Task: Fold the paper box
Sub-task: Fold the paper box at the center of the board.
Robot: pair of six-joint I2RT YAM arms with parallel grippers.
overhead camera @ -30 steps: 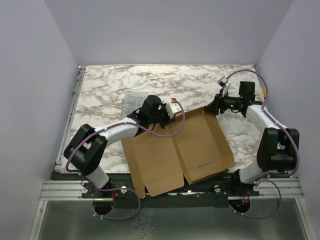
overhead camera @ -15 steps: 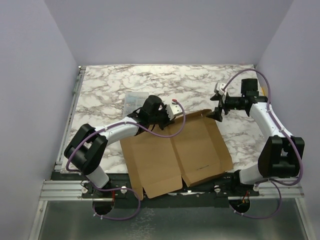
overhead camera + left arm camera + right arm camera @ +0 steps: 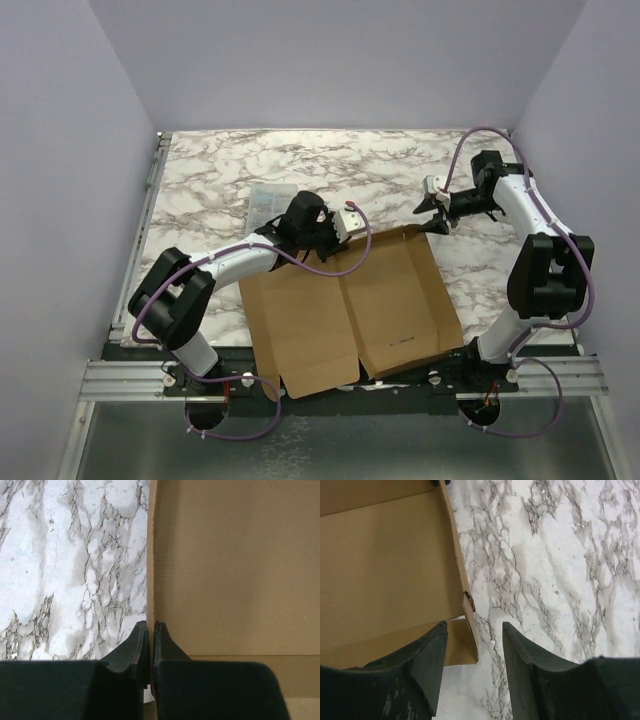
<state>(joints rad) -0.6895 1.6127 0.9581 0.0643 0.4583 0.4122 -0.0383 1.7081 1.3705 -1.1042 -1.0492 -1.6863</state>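
My left claw (image 3: 151, 629) is pinched fully closed on the paper box (image 3: 350, 300). In the left wrist view the thin brown edge runs straight down into the seam between my two fingers (image 3: 167, 650). Marble lies at 9 o'clock of that edge and plain cardboard at 3 o'clock. From above, this grip sits on the box's 12 o'clock edge, near the far end of its centre crease.

My right claw (image 3: 474, 626) stands partly open and has hold of nothing. Its two fingers (image 3: 520, 652) are well apart. The box's corner edge, with a small torn notch in it, runs down into the gap between them. The finger at 9 o'clock overlaps the cardboard in the right wrist view, but I cannot tell whether it touches. From above, this claw hangs at the box's 1 o'clock corner, over the marble.

The box is opened out as one large brown sheet on the 6 o'clock part of the table (image 3: 220, 170), between my two arm bases. One crease runs down its middle, and a strip along the 12 o'clock edge looks turned up. Its 6 o'clock edge hangs past the table's near edge, over the metal rail.

A small clear case (image 3: 270, 203) lies on the marble at 10 o'clock of my left claw, close beside my left forearm and apart from the box.
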